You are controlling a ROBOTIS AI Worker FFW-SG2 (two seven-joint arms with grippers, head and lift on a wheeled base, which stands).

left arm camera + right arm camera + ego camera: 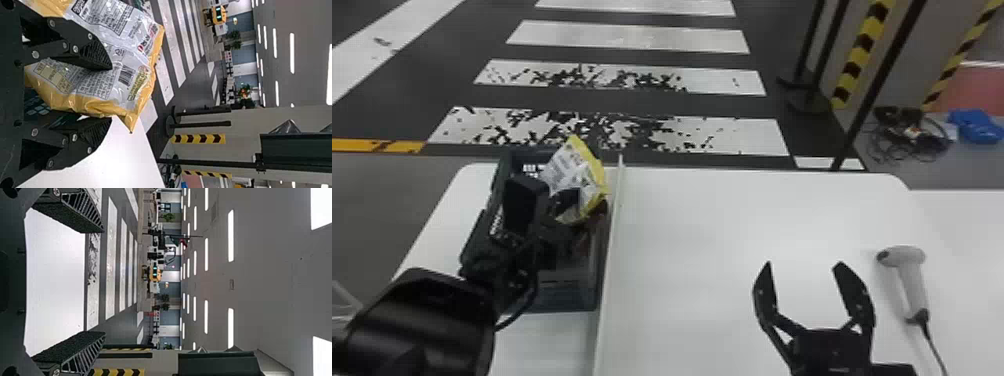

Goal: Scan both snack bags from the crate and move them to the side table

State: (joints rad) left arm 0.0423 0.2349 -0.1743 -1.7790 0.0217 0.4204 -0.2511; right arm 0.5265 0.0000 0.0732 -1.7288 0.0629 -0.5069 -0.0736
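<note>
In the head view my left gripper (567,212) is over the dark crate (567,295), shut on a yellow-and-white snack bag (572,170) that stands tilted above the crate's far part. The left wrist view shows the snack bag (129,51) with its printed back side, caught between the fingers of my left gripper (94,96). My arm hides much of the crate's inside. My right gripper (802,270) is open over the white table, left of the grey hand scanner (912,280). In the right wrist view, nothing is between the fingers of my right gripper (98,282).
A thin upright white panel (612,240) runs along the crate's right side. The white table (712,225) extends right of it, with another white surface (967,240) at the right edge. The scanner's cable (934,350) trails toward the front. Barrier posts stand beyond the table.
</note>
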